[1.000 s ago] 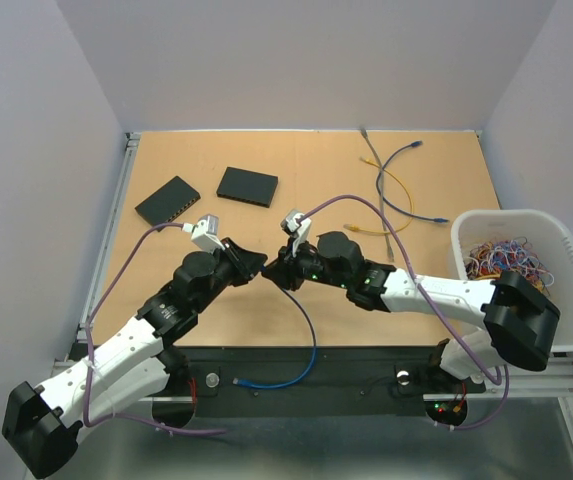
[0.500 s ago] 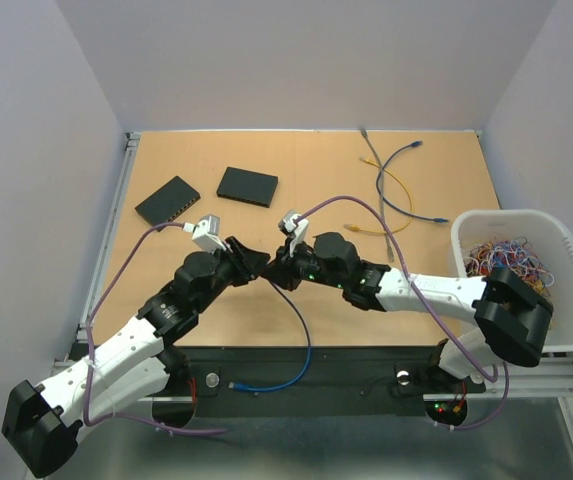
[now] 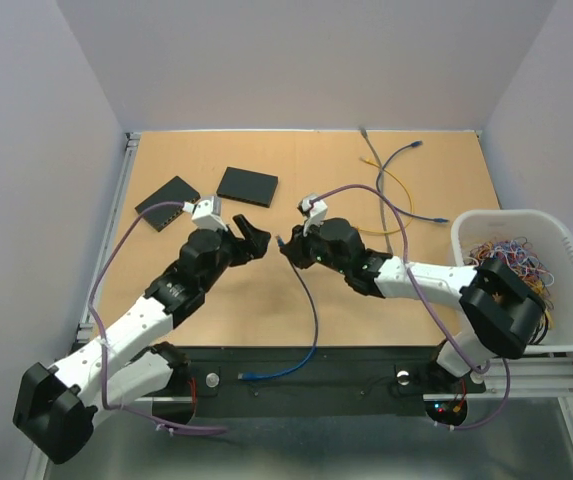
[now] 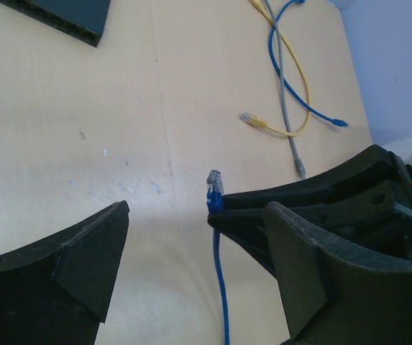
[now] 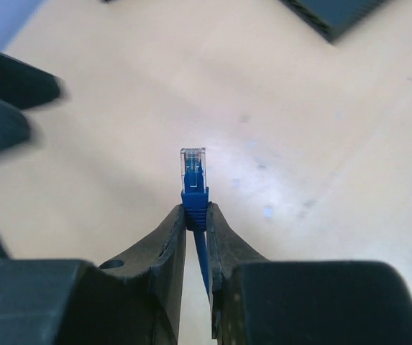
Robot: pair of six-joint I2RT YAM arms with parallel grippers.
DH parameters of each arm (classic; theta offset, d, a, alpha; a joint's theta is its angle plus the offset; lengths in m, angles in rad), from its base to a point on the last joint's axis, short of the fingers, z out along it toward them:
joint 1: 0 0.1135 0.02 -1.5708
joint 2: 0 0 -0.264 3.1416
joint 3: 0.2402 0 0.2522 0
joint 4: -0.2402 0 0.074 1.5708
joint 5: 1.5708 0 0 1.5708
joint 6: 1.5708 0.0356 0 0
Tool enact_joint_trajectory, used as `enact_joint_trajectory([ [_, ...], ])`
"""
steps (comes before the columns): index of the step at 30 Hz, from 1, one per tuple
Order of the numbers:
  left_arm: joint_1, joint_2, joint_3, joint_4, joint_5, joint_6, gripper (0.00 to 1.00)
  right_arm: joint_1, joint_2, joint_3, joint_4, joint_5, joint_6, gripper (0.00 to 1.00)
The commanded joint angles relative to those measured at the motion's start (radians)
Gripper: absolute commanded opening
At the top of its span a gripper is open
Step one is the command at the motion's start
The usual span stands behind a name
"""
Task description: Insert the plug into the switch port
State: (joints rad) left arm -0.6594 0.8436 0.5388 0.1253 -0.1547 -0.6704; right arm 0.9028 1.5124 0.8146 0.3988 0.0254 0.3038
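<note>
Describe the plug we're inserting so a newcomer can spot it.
On the tan table, look mid-table where the two arms meet. The right gripper pinches a blue cable just behind its clear plug. The other cables lie loose at the far right, ungripped.

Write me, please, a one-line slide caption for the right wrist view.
Right gripper pinching the blue cable just behind its clear plug, with the tan table beyond.
</note>
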Motion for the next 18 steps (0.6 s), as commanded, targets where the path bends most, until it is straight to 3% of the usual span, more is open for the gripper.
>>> enact_joint_trajectory([
  [1, 0.151, 0.121, 0.101, 0.074, 0.075, 0.094, 0.87, -0.106, 0.072, 0.079, -0.052, 0.039, 0.037, 0.00],
  [6, 0.351, 0.300, 0.199, 0.184, 0.129, 0.156, 0.87, -0.208, 0.215, 0.222, -0.138, 0.071, 0.046, 0.00],
  [12, 0.477, 0.635, 0.409, 0.267, 0.156, 0.213, 0.86, -0.300, 0.481, 0.475, -0.204, 0.054, 0.096, 0.00],
  [18, 0.553, 0.975, 0.683, 0.274, 0.296, 0.235, 0.82, -0.347, 0.679, 0.687, -0.282, 0.073, 0.107, 0.01],
])
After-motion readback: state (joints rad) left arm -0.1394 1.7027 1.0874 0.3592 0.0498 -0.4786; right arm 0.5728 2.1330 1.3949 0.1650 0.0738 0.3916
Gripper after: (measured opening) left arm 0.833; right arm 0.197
